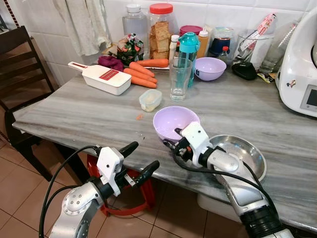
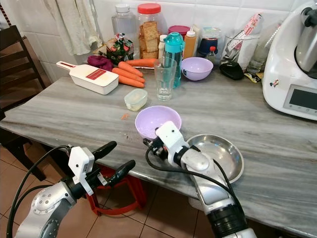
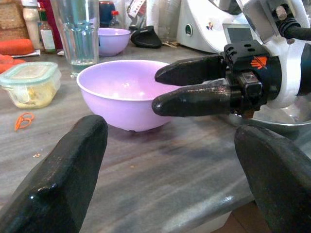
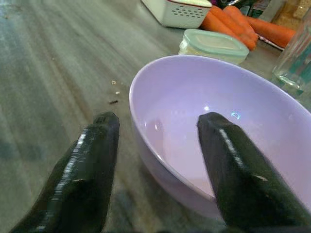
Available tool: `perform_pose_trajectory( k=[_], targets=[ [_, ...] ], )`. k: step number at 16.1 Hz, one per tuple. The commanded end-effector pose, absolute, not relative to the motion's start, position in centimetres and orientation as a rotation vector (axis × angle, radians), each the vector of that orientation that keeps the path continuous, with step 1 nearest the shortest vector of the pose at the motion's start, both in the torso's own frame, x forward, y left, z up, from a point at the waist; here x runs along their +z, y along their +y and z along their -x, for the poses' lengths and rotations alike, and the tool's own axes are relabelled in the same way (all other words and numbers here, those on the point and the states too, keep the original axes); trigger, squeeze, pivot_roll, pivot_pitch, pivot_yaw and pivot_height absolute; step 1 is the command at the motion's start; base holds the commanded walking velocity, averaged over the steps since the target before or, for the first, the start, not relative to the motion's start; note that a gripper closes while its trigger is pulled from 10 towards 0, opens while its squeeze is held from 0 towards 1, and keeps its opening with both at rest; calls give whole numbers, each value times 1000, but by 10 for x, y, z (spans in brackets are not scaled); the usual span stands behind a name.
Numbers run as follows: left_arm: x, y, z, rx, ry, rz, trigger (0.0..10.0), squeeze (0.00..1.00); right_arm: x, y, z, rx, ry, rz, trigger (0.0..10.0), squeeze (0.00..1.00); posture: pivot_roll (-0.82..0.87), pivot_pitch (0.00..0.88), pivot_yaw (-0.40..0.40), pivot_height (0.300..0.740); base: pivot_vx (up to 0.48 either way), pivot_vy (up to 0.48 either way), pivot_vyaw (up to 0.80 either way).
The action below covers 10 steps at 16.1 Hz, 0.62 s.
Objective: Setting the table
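**Right gripper lines up on the lilac bowl**

A grey marbled desk [image 1: 89, 106] stands against a tiled kitchen wall, its back edge crowded with jars, carrots [image 1: 141, 73], a white slicer [image 1: 101, 77], a drinking glass [image 1: 180, 79] and a second, smaller purple bowl [image 1: 210, 68]. Near the front edge sit the lilac plastic bowl [image 1: 174, 123] and, just beside it, a steel bowl [image 1: 242, 153].

The step in hand looks like the grasp of the lilac bowl. The right gripper [image 4: 158, 133] has its fingers parted across the near rim, one inside the bowl, one outside, not yet closed on it. The next move likely calls for closing on the rim and lifting without tipping.

The left gripper [image 1: 132, 158] hovers off the desk's front edge, fingers wide apart and empty.

The right wrist view shows the rim straddled. The left wrist view shows that gripper from the side, with a small lidded container [image 3: 30, 82] and an orange scrap [image 3: 22, 120] nearby.
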State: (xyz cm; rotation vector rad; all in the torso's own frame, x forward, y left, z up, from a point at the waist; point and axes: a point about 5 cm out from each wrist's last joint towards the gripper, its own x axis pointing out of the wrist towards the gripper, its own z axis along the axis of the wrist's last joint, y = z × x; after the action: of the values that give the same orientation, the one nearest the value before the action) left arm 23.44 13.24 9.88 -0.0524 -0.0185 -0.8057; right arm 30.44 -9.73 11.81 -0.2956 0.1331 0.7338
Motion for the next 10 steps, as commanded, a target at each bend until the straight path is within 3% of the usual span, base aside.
perform_pose_trajectory(
  k=[1,6,10],
  targets=[
    [99,133,-236,-804,-15,38,10000,0,125,-96,-306,733,113,296,10000,1000,-1,0,12,740,0,0,0],
    [93,135,-237,-805,-8,34,10000,0,138,-98,-305,695,58,285,10000,1000,-4,0,8,740,0,0,0],
    [90,136,-239,-791,-17,37,10000,0,154,-118,-298,487,-51,260,10000,1000,-6,0,7,740,0,0,0]
  ],
)
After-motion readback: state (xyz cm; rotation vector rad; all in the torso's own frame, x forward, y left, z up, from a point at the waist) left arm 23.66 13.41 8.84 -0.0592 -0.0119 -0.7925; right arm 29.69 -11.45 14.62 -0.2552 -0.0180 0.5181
